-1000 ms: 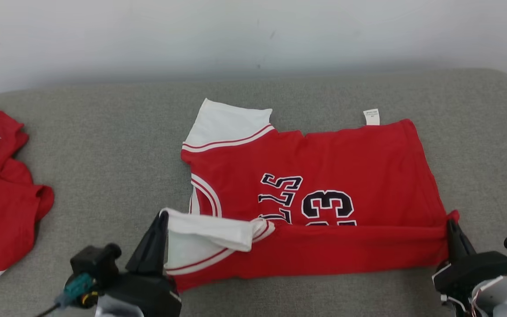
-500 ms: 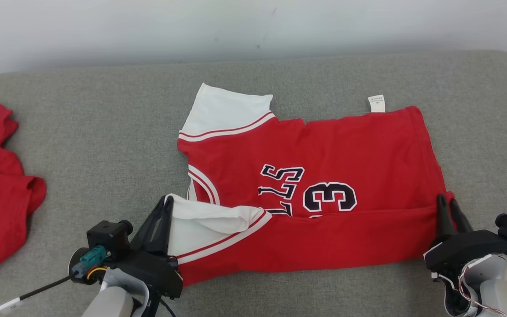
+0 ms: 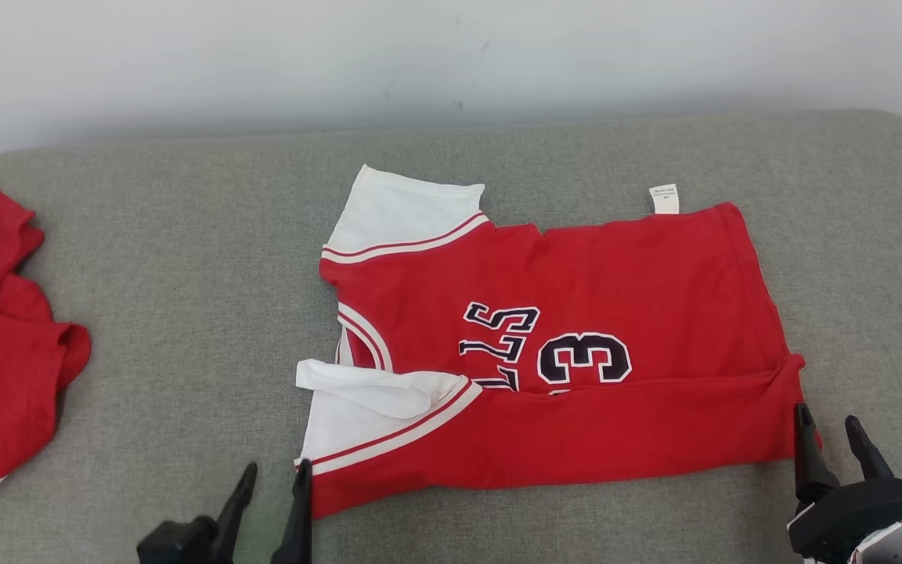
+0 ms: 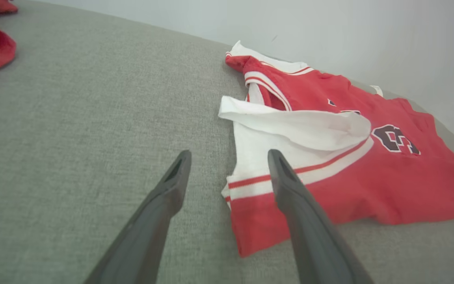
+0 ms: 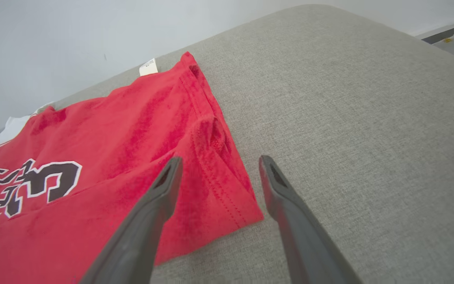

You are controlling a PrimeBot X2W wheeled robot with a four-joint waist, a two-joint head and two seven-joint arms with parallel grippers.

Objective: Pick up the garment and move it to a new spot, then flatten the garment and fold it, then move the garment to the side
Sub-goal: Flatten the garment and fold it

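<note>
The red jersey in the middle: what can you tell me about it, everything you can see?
The red jersey looks like soft knit cotton, with white sleeves trimmed in red stripes, dark white-edged lettering and a small white label at its far edge. It lies sideways on the grey padded surface, its near edge folded over the front, partly covering the print; the near sleeve is rumpled. The left gripper and right gripper stand open by its near corners, gripping nothing.

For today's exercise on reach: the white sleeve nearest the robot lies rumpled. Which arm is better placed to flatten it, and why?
Probably left. The left pincer, open, sits just beside the rumpled white sleeve; the right pincer, also open, is at the jersey's opposite hem corner.
</note>
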